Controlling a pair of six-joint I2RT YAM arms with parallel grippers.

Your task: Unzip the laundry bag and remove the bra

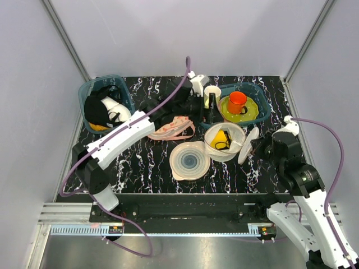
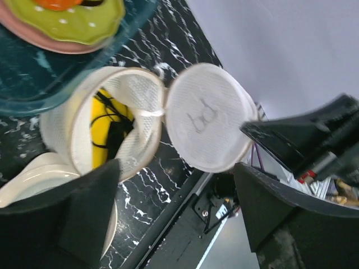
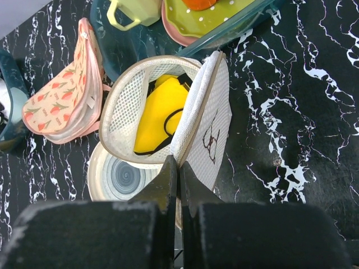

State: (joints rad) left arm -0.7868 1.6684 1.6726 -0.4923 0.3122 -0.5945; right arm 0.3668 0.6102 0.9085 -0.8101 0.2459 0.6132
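Note:
The laundry bag (image 1: 216, 148) lies unzipped at mid-table, its white mesh bowl (image 3: 126, 106) open. Its round lid (image 3: 216, 129), marked with a black line drawing, stands on edge at the bag's right. The yellow bra (image 3: 160, 109) with its black strap sits inside the bowl, also visible as the bra (image 1: 222, 138) from above. My right gripper (image 3: 179, 165) is shut on the lid's zipper rim, at the bag's right side (image 1: 259, 147). My left gripper (image 2: 179, 207) is open wide with nothing between its fingers. It hovers just behind the bag (image 1: 208, 112), looking at bowl (image 2: 140, 112) and lid (image 2: 207, 117).
A pale ringed disc (image 1: 189, 161) lies in front of the bag, touching it. A pink carrot-patterned cloth (image 1: 175, 128) lies to its left. Behind it, a teal bin (image 1: 259, 101) holds dishes and an orange cup (image 1: 237, 102). Another teal bin (image 1: 90, 89) with clothes stands at the back left.

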